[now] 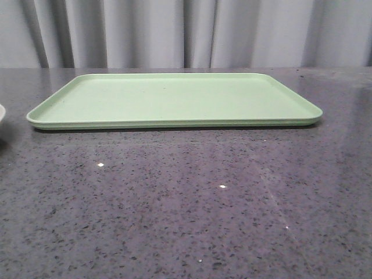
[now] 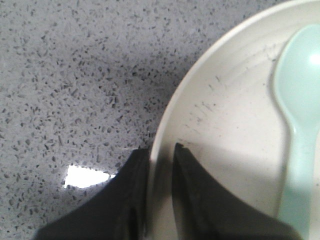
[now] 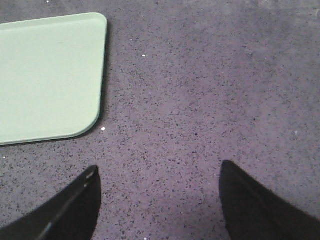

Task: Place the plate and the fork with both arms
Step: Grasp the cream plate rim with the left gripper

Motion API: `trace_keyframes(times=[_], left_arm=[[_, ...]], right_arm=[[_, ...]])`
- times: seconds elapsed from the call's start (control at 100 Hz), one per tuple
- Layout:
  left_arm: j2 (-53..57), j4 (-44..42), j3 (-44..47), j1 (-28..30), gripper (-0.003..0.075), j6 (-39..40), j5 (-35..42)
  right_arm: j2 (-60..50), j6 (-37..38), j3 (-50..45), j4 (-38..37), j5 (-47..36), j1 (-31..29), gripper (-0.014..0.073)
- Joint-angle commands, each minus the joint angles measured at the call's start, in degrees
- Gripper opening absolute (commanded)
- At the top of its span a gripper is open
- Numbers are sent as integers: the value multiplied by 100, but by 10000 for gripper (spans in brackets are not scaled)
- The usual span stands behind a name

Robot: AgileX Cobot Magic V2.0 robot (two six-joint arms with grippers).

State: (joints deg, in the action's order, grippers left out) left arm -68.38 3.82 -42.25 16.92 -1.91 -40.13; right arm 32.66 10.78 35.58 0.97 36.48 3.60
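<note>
Two end effectors: left (image 2: 159, 165) pinching plate (image 2: 225, 125) rim; right (image 3: 160, 195) spread wide, no writing visible

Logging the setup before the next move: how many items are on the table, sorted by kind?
Tray: 1
Plate: 1
Spoon: 1, lying in the plate
Fork: 0 in view
Total: 3

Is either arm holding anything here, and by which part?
The left gripper has its jaws closed over the plate at its rim, one inside and one outside. The right gripper is open over bare table, holding nothing.
</note>
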Motion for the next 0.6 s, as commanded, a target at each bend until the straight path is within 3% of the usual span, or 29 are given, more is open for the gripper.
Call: trace_keyframes(times=[0.0,0.31,0.59], left_arm=[[87,5,-178,18,3,37,126],[198,5,-206,18,-20,37,-215],[635,475,-859,18,-20,37,-681]], right_arm=[[47,-64,200,-22,-373,-36,507],[47,-64,200,-22,-375,-36,507],[47,-64,200,-16,-396,-36,507]])
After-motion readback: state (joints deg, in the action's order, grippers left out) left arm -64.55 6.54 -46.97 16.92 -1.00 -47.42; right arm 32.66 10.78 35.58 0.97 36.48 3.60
